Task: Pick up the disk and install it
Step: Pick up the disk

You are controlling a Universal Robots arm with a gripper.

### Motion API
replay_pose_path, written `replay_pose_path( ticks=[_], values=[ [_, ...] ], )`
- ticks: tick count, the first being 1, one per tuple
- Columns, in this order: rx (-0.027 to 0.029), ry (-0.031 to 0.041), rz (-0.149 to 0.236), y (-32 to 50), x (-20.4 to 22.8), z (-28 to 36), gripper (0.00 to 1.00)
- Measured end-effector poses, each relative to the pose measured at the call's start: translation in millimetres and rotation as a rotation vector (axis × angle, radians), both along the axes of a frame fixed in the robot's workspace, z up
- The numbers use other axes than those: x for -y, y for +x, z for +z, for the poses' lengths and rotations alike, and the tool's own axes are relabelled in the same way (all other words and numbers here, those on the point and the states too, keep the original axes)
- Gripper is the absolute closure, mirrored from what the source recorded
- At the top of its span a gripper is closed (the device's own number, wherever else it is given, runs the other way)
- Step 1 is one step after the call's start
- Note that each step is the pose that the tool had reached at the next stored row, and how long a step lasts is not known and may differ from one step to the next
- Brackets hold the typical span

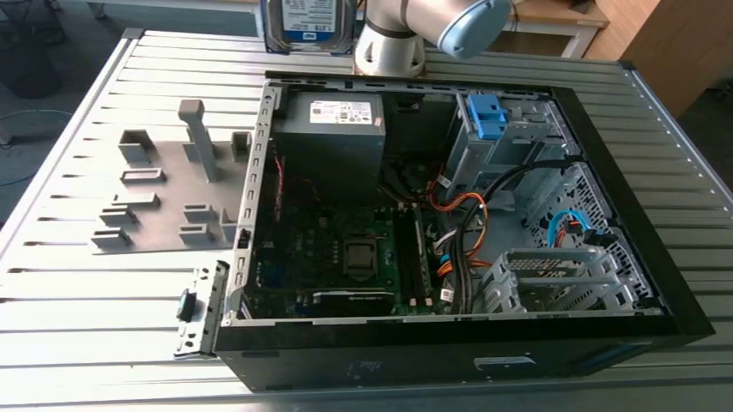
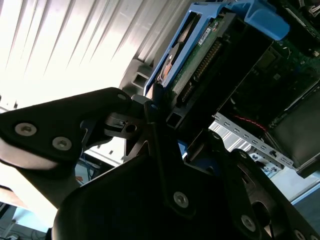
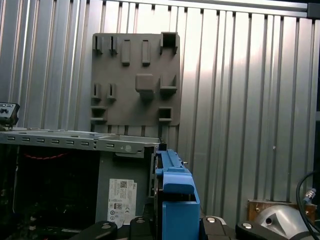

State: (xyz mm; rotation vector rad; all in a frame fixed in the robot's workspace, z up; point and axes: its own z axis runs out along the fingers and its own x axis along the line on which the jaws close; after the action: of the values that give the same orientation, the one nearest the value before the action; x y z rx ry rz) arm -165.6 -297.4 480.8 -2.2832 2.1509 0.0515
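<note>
The disk [image 1: 304, 24], a silver drive with a blue-and-white label, hangs on edge above the far rim of the open computer case [image 1: 641, 283]. In the second wrist view my gripper [image 2: 182, 125] is shut on the disk [image 2: 200, 55], with black fingers [image 2: 152, 117] pressing the blue bracket from both sides. The bracket's blue edge [image 3: 172, 192] rises in the first wrist view beside the case wall. The arm's pale wrist joint [image 1: 469, 21] sits at the exterior view's right of the disk.
Inside the case lie the grey power supply [image 1: 332, 129], the motherboard [image 1: 343, 257], orange and black cables [image 1: 464, 223] and the metal drive cage [image 1: 510, 142] with a blue latch [image 1: 487, 113]. A grey fixture plate [image 1: 172, 189] lies on the ribbed table [image 1: 69, 300].
</note>
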Motion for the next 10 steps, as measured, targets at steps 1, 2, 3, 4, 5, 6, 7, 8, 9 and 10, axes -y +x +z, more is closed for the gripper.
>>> replay_pose_path(
  ticks=[1, 2, 3, 4, 5, 6, 7, 8, 9, 10],
  values=[
    [0.0, 0.0, 0.0, 1.3, 0.0, 0.0, 0.63],
    [0.0, 0.0, 0.0, 2.6, 0.0, 0.0, 0.63],
    [0.0, 0.0, 0.0, 4.0, 0.0, 0.0, 0.63],
    [0.0, 0.0, 0.0, 5.4, 0.0, 0.0, 0.63],
    [0.0, 0.0, 0.0, 6.8, 0.0, 0.0, 0.63],
    [0.0, 0.0, 0.0, 8.3, 0.0, 0.0, 0.63],
    [-0.0001, -0.0001, 0.0, 9.8, 0.0, 0.0, 0.63],
    [-0.0001, 0.0, 0.0, 11.2, 0.0, 0.0, 0.63],
    [0.0, 0.0, 0.0, 12.6, 0.0, -0.1, 0.63],
    [0.0, 0.0, 0.0, 14.1, 0.0, -0.1, 0.63]
  ],
)
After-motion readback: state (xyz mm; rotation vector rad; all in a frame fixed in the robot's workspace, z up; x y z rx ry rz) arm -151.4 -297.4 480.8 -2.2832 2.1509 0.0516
